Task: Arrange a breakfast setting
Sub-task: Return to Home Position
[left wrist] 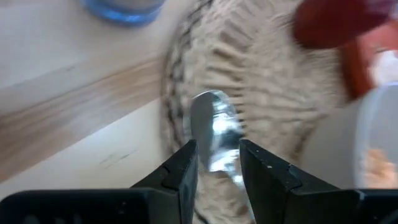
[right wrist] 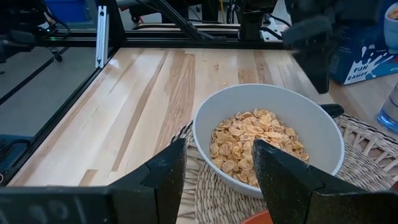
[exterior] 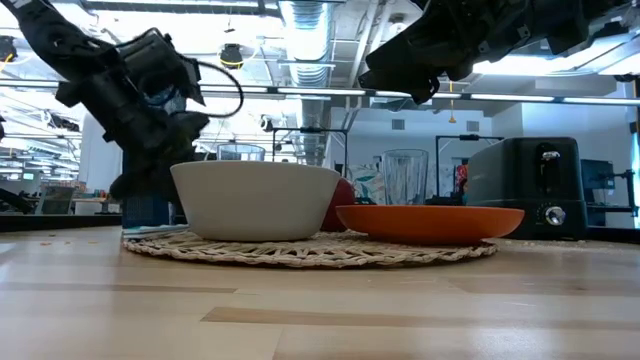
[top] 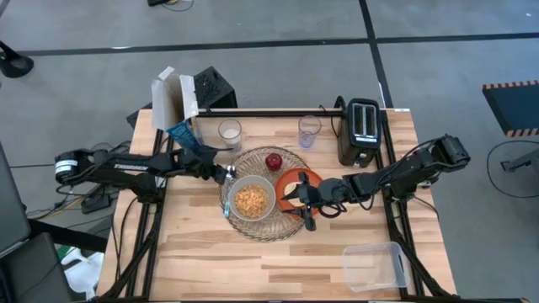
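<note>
- High view: one woven mat (top: 286,225) on the bench (top: 219,261) carries one bowl (top: 252,178) of cereal, one orange plate (top: 296,177), one red apple (top: 274,162) and one spoon (top: 226,202) on the bowl's left-arm side. Behind the mat stand one glass (top: 229,132) and a second glass (top: 309,130).
- Low view: the bowl and plate sit side by side on the mat, with two arms above them.
- Left wrist view: the left jaws are released, with the spoon lying between them at the mat's edge.
- Right wrist view: the right jaws are released and empty, facing the bowl.
</note>
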You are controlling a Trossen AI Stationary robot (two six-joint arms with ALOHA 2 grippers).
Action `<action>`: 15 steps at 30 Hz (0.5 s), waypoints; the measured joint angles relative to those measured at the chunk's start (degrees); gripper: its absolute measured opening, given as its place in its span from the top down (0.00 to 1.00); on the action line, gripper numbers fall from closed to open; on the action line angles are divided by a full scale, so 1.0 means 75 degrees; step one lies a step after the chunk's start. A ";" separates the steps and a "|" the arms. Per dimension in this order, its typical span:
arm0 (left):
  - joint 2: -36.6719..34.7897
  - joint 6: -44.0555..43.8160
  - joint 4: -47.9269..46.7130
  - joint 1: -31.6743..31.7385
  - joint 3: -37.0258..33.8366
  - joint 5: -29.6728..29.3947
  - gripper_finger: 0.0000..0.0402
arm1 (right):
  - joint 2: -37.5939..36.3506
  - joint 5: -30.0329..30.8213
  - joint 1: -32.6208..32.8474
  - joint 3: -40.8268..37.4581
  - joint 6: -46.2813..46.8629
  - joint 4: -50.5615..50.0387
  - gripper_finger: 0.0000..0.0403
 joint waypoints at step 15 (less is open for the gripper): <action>-0.2622 0.0393 -0.0763 -0.1015 0.0233 0.1594 0.74 | 0.0000 0.0001 -0.0052 0.0000 0.0119 -0.0016 0.48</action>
